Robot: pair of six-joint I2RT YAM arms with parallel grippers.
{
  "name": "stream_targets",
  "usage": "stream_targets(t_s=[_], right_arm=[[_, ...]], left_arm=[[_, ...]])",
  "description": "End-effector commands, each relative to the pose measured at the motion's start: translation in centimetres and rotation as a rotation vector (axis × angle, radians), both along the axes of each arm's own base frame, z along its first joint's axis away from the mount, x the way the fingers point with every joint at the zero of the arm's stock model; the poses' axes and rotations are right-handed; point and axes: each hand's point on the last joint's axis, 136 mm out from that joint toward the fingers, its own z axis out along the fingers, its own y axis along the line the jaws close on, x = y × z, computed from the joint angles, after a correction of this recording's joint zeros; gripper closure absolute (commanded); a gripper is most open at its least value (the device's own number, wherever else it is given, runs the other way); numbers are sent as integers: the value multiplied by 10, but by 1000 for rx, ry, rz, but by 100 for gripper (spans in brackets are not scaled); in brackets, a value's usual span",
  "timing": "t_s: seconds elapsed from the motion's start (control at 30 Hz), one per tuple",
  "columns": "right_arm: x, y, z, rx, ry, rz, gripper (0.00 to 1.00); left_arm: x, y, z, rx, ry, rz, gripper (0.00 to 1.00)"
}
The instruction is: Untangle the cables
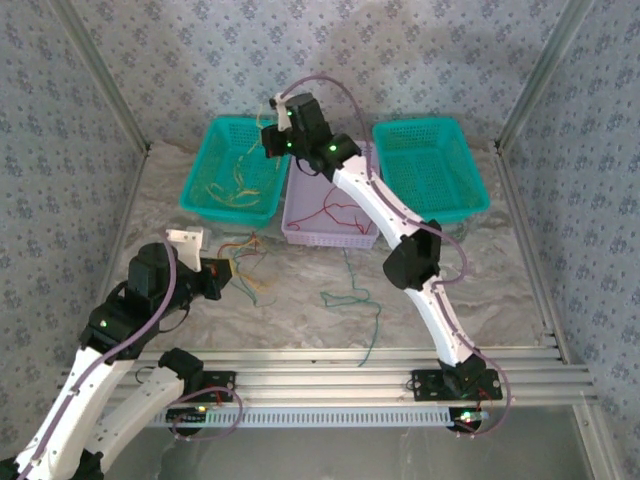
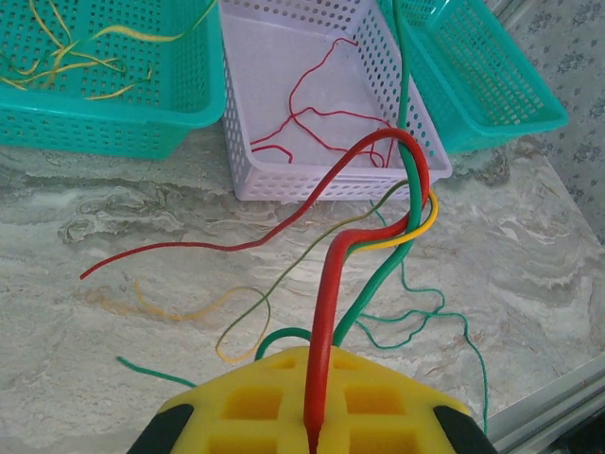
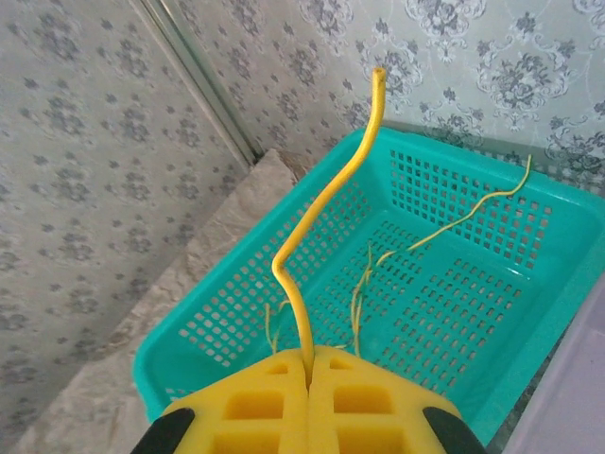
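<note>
right claw (image 3: 309, 364), clamped on the yellow cable (image 3: 326, 203), hangs over the left teal basket (image 3: 236, 303), cable pointing across it; left claw (image 2: 317, 440), before that basket, clamps the red cable (image 2: 326, 312).

The left pincer (image 2: 314, 430), its yellow pads closed, grips a red cable (image 2: 326, 312) that rises, loops over near the lilac basket (image 2: 331, 189) and trails off left across the marble worktop (image 2: 113, 218). A green cable (image 2: 378, 284) and a yellow cable (image 2: 421, 227) run alongside its loop. More red strands (image 2: 302, 104) lie in the lilac basket and yellow strands (image 2: 85, 61) in the left teal basket (image 2: 113, 123). A second teal basket (image 2: 492, 104) stands right.
</note>
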Motion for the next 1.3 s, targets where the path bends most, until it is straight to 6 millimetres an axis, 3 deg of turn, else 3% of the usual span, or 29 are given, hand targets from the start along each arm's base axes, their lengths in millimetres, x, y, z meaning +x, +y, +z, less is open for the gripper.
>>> stream_targets(t_s=[0.0, 0.23, 0.4, 0.5, 0.57, 0.7, 0.93, 1.0, 1.17, 1.27], right_arm=[[11, 11, -23, -63, -54, -12, 100], [7, 40, -89, -89, 38, 62, 100], [4, 49, -115, -77, 96, 93, 100], [2, 51, -119, -59, 126, 115, 80], [1, 49, -120, -57, 141, 124, 59], [-5, 46, -106, -71, 127, 137, 40], [-9, 32, -35, -62, -12, 128, 22], [-9, 28, -26, -55, -21, 131, 20], [-14, 15, -27, -81, 24, 136, 19], [-21, 7, -9, -90, 1, 134, 19]], left_arm=[[-1, 0, 5, 2, -28, -13, 100], [-3, 0, 5, -1, -32, -19, 100], [-3, -1, 5, -2, -31, -21, 100], [-2, 0, 4, 1, -28, -17, 100], [-2, 0, 4, 1, -28, -17, 100], [-1, 0, 4, 3, -28, -14, 100], [0, -1, 0, 8, -11, -12, 100], [1, -1, 1, 5, -11, -10, 100], [2, 1, 0, 14, -13, -4, 100], [4, 1, -2, 25, -7, 0, 100]])
